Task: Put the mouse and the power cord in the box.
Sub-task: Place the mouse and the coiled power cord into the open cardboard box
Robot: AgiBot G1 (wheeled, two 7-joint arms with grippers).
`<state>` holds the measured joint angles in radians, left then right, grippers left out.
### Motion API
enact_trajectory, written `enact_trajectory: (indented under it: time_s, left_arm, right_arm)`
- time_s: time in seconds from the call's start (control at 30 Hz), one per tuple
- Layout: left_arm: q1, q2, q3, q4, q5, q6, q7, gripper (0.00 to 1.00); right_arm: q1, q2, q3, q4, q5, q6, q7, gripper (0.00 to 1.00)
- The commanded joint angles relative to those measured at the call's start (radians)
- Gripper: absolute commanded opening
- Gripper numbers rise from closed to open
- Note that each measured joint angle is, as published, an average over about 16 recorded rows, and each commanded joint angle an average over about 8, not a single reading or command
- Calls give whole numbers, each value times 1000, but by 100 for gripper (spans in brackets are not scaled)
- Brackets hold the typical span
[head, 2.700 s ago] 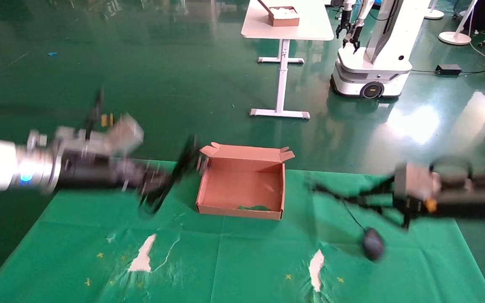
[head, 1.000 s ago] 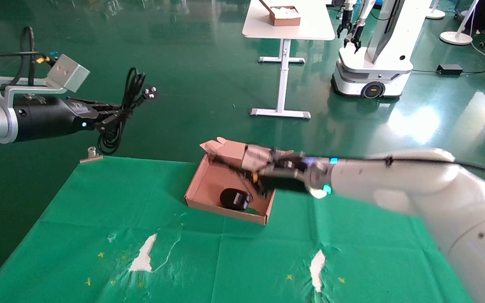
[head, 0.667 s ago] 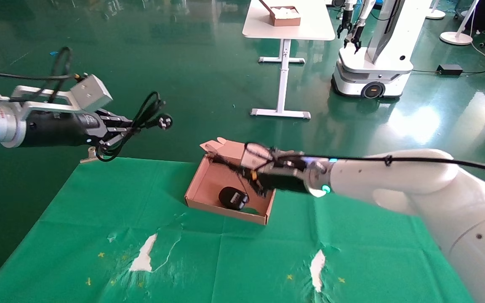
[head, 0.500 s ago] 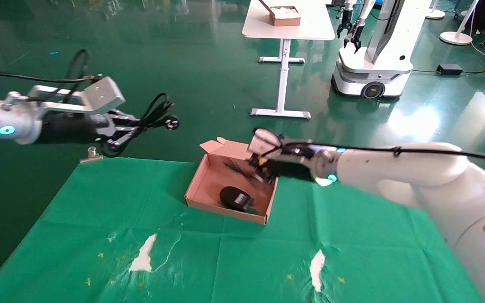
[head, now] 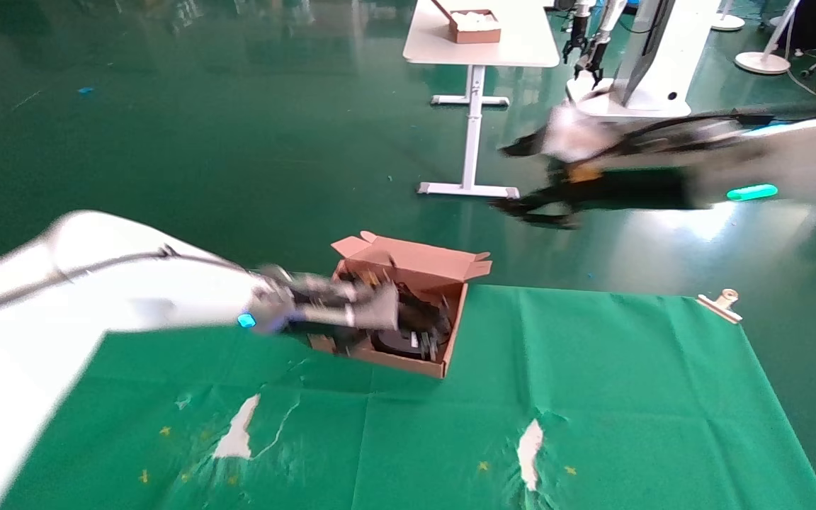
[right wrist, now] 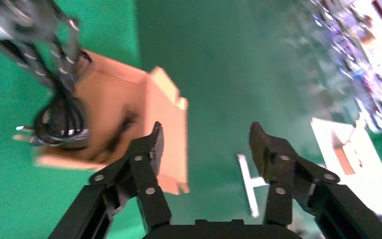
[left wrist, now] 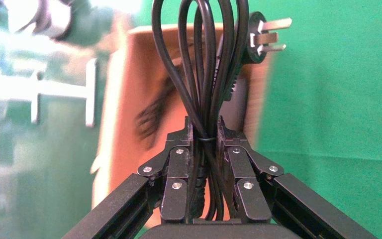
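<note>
The left gripper clamps the power cord over the box; the right gripper hangs apart, empty. No writing is readable.

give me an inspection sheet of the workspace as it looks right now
surface: green cloth on the table, torn in white patches near the front.
job's things: box open, flap up; mouse lying inside it; power cord looped, held over the box, plug free.
clutter: metal clip at the cloth's far right edge.
grippers: left end effector shut on the power cord, at the box; right end effector open, empty, raised away above the floor beyond the table.
cables: the mouse's thin cable shows dark in the box; its lie is unclear.
surroundings: green floor, white table with a small brown box, another robot.
</note>
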<state>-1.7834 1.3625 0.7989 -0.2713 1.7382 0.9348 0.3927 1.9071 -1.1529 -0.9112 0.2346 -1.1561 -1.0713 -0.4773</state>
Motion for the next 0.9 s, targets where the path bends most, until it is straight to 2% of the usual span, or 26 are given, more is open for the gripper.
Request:
enact_trajectory:
  time_s: [0.03, 0.2, 0.23, 0.27, 0.47, 0.5, 0.53, 0.6, 0.9]
  left_arm:
    - [48, 10, 34, -72, 14, 12, 31, 0]
    - [50, 10, 126, -198, 24, -40, 10, 0]
    - [45, 10, 140, -212, 20, -62, -8, 4]
    - [39, 10, 151, -222, 15, -85, -32, 12]
    - [11, 15, 190, -229, -27, -203, -191, 87]
    - [9, 16, 194, -228, -30, -214, -205, 96]
    - [8, 17, 197, -228, -32, -222, -213, 100]
    - [6, 18, 202, -228, -35, -233, -224, 100]
    - [17, 2, 181, -236, -47, -202, -204, 100]
  right_arm:
    - [35, 52, 1, 14, 8, -117, -16, 100]
    - [45, 49, 2, -11, 9, -137, -31, 100]
    - [47, 48, 2, -16, 10, -139, -34, 100]
    - [48, 46, 2, -21, 10, -140, -36, 100]
    - [58, 52, 3, -40, 13, -184, -49, 100]
    - [59, 54, 3, -42, 13, -192, -50, 100]
    - [60, 56, 3, -43, 13, -199, -50, 100]
    - [63, 59, 4, -45, 14, -212, -52, 100]
    - [55, 49, 5, -40, 14, -174, -48, 100]
